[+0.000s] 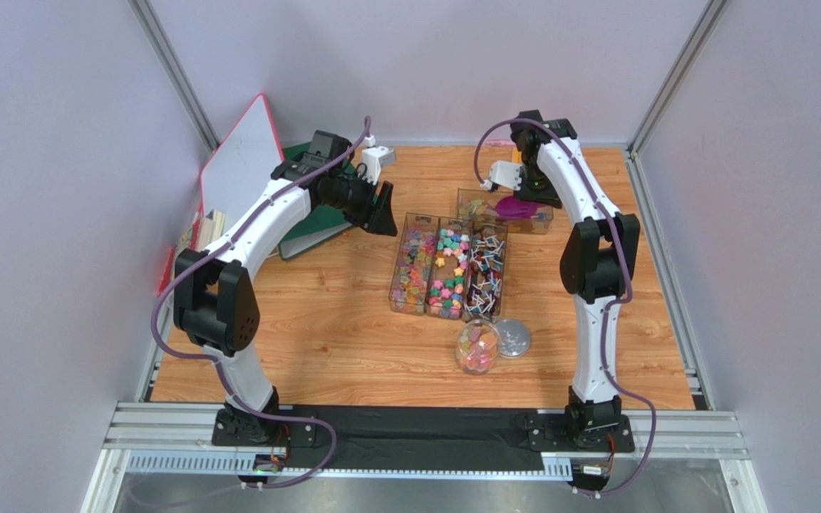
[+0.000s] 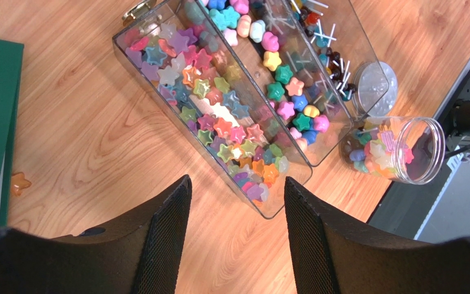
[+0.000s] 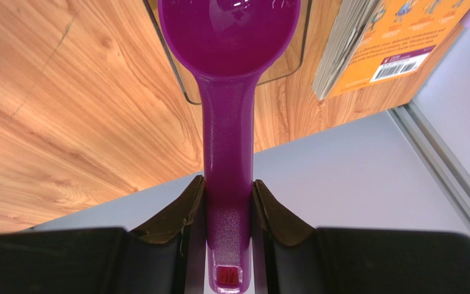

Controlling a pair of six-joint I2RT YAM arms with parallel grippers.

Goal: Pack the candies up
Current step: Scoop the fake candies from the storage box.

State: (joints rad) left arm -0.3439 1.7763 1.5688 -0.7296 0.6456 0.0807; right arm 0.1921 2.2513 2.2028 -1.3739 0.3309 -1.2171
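Candies fill three clear trays side by side in the middle: stars (image 1: 415, 267), stars and blobs (image 1: 449, 269), and stick sweets (image 1: 487, 273). A clear jar (image 1: 477, 347) stands upright, part full of candies, with its lid (image 1: 512, 338) beside it. My left gripper (image 1: 381, 208) is open and empty, hovering near the star tray's end (image 2: 219, 104); its own view shows the fingers (image 2: 173, 214) apart. My right gripper (image 3: 228, 184) is shut on the handle of the purple scoop (image 3: 228, 37). The scoop's bowl is empty and sits over a separate clear tray (image 1: 506, 212) at the back.
A green book (image 1: 313, 219) and a pink-edged white board (image 1: 238, 160) stand at the back left. An orange book (image 3: 397, 37) lies by the back wall. One stray orange star candy (image 2: 18, 182) lies on the wood beside the green book. Grey walls enclose the table.
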